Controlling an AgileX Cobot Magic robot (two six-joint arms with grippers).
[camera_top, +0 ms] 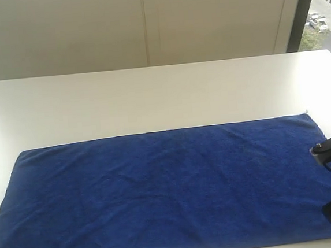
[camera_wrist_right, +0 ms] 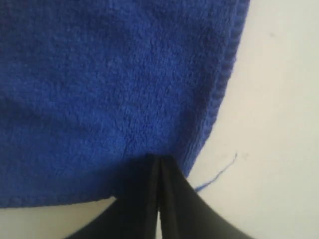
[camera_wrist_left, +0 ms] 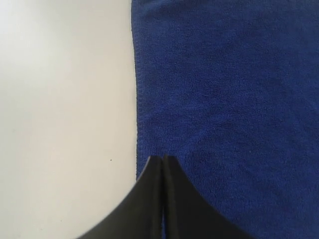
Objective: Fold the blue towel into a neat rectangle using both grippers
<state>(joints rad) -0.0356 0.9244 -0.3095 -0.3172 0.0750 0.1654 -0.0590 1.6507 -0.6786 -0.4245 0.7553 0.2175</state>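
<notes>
Blue towel [camera_top: 160, 194]: item nearest the viewer, spread flat in a single layer on the white counter [camera_top: 151, 96], its long side running from the left end effector across to the right one. Material: soft plush pile with a thin stitched hem. Judged light, limp and not fragile; likely to sag and drag when lifted, though the pile should give fair grip. Suggested hold: the two near corners, one per end effector, pinched just inside the hem so the cloth rises evenly.

Left end effector [camera_wrist_left: 163, 158]: jaws nearly closed with a slight gap, nothing held. Tips sit over the towel just inside its short hem, with bare counter just beyond that hem. The tips do not touch the pile.

Right end effector [camera_wrist_right: 158, 158]: jaws closed tight, no cloth seen between them. Tips meet the towel close to a corner, where the pile shows a slight dimple. Hem just beside; loose blue thread [camera_wrist_right: 217, 174] near, on the counter.
</notes>
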